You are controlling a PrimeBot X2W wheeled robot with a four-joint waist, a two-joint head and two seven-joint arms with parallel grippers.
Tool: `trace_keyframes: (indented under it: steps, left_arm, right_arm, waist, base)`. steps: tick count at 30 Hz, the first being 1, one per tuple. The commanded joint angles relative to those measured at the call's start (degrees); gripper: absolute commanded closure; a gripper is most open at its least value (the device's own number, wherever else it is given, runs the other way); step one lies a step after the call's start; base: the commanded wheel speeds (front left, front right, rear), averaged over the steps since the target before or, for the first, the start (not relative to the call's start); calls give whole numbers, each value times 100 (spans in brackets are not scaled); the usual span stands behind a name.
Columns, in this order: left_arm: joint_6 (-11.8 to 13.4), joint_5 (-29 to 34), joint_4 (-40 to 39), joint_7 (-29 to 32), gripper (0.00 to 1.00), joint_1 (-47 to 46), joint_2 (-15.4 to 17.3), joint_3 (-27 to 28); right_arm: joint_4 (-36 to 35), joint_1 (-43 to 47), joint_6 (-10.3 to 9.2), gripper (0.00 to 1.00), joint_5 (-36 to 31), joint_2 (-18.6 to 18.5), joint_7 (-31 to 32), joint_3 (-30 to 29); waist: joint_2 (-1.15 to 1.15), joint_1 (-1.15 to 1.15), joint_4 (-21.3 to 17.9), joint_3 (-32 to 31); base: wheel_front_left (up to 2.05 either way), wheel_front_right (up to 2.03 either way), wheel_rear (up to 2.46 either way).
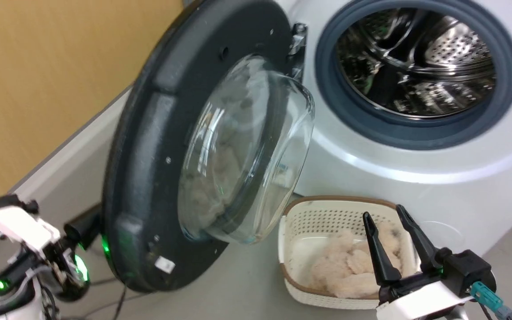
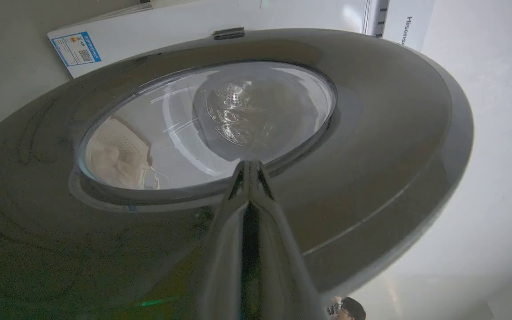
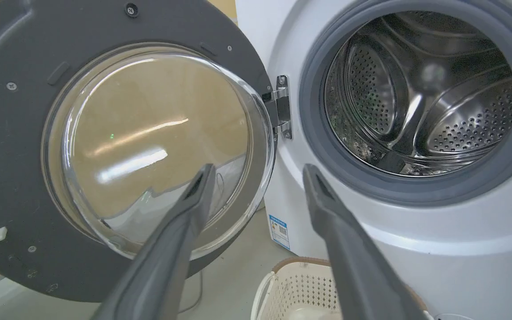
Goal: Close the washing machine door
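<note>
**Washing machine door** (image 1: 149,178): black disc with a clear glass bowl (image 1: 247,151), swung wide open to the left on a metal hinge (image 3: 281,106).
**Washing machine** (image 1: 416,169): white front-loader with a grey gasket (image 1: 327,89), a bare steel drum (image 1: 416,62) and a blue sticker (image 3: 279,231) low on its front.
**Left gripper** (image 2: 249,165): fingers pressed together and holding nothing. Its tips are at the window rim on the door's outer face; contact is uncertain.
**Right gripper** (image 1: 382,212): fingers spread wide and empty, raised over the basket in front of the machine.
**Laundry basket** (image 1: 336,198): cream with a brown rim, on the floor beneath the opening and just beside the door's bowl. It holds pale fluffy laundry (image 1: 349,266).
**Surroundings**: yellow wall (image 1: 38,66) behind the door; a cable (image 1: 118,302) on the floor.
</note>
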Motion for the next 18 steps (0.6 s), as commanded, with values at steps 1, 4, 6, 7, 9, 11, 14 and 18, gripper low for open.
trace_keyframes:
  steps: [1, 4, 6, 7, 9, 11, 14, 18]
  left_arm:
    - [85, -88, -185, 91, 100, 221, -50, -106]
    - [285, -336, -632, 179, 100, 652, -81, -377]
    - [400, -608, -869, 159, 100, 955, -85, -686]
    - [424, -701, -992, 125, 100, 1114, -86, -864]
    - [476, -912, -1210, -4, 100, 1404, -87, -1192]
    - [529, -1126, -1398, -161, 100, 1644, -88, -1486]
    - [555, -1311, -1607, -402, 100, 1946, -88, -1872]
    - [518, -1514, -1781, -649, 100, 2238, -89, -2326]
  right_arm:
    - [-24, 76, 3, 0, 5, 24, -26, -19]
    - [-47, 118, 3, 0, 11, 35, -26, -26]
    - [-59, 137, 3, 0, 6, 40, -26, -31]
    - [-65, 148, 3, 0, 5, 42, -26, -40]
    - [-74, 171, 3, 0, -8, 45, -26, -61]
    - [-82, 188, 3, 0, -22, 46, -26, -76]
    - [-93, 205, 3, 0, -38, 48, -26, -85]
    - [-119, 205, 3, 0, -61, 49, -26, -100]
  waist:
    - [0, 0, -151, -114]
    - [0, 0, -371, -188]
    - [0, 0, -554, -220]
    - [0, 0, -648, -228]
    - [0, 0, -845, -231]
    - [0, 0, -1065, -217]
    - [0, 0, -1413, -176]
    - [0, 0, -1902, -68]
  base:
    - [0, 0, 0]
    - [0, 0, 0]
    - [0, 0, 0]
    - [0, 0, 0]
    - [0, 0, 0]
    - [0, 0, 0]
    - [0, 0, 0]
    - [0, 0, 0]
